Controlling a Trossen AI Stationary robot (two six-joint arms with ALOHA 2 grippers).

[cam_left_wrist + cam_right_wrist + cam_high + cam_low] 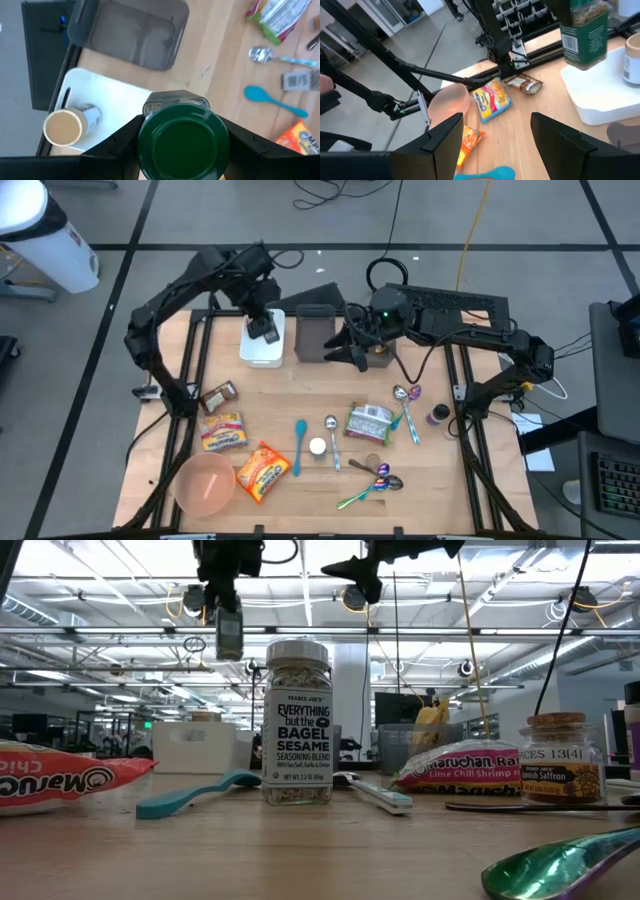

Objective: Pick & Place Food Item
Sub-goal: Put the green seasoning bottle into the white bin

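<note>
My left gripper (262, 327) is shut on a green-lidded spice jar (182, 135) above a white tray (262, 352) at the table's far side. The jar also shows in the right wrist view (584, 35) and in the low view (229, 636). A small cork-topped jar (65, 126) lies in the tray. A dark grey container (314, 335) stands to the tray's right. My right gripper (338, 348) is open and empty, in the air just right of the grey container; its fingers stand apart in its wrist view (497, 127). My left gripper pinches the jar between its two fingers, one on each side just below the green lid (150, 107). The fingers (117, 137) come from above, pointing down. The jar hangs upright below them, its bottom (582, 64) clear of the white tray.
Toward the near side lie ramen packets (222, 430) (262, 470) (368, 422), a pink bowl (205, 483), a teal spoon (299, 445), several metal spoons (375, 480), a seasoning jar (298, 720) and a small spice jar (560, 758). A wrapped snack (220, 394) lies at the left.
</note>
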